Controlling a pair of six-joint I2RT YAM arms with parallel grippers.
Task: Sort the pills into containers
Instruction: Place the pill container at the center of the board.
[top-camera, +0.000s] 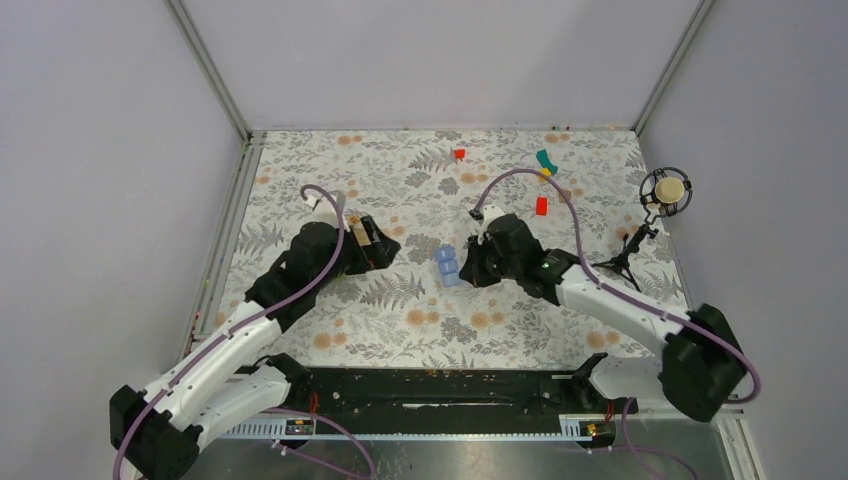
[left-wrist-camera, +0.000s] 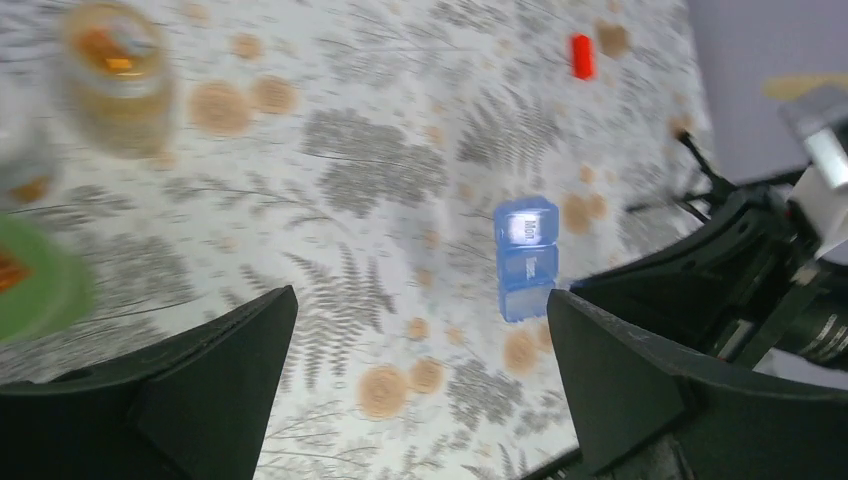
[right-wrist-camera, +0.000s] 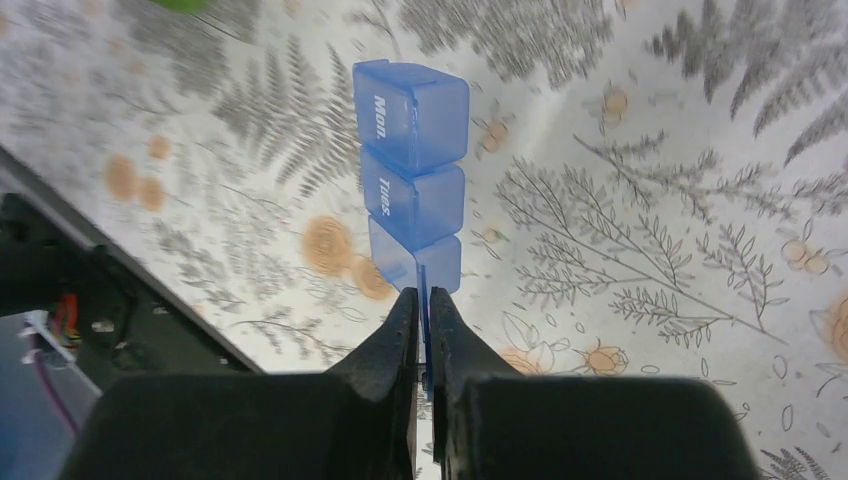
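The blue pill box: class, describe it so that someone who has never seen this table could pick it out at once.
On the fern-patterned table, look near the middle, at the tip of the right arm's pincer. The pill box pinched there is a short row of translucent blue square compartments. Unlike the solid red blocks farther back, its lids read Mon. and Tues.

- My pill box (right-wrist-camera: 410, 170) is translucent blue, with day names lettered in white.
- The table cover (top-camera: 400, 320) is pale, patterned with grey ferns and orange blossoms.
- A small block (top-camera: 541, 206) is red, and the curved piece (top-camera: 545, 159) is teal.
- My fingers (right-wrist-camera: 385, 395) are black, and my cable (top-camera: 520, 171) is purple.
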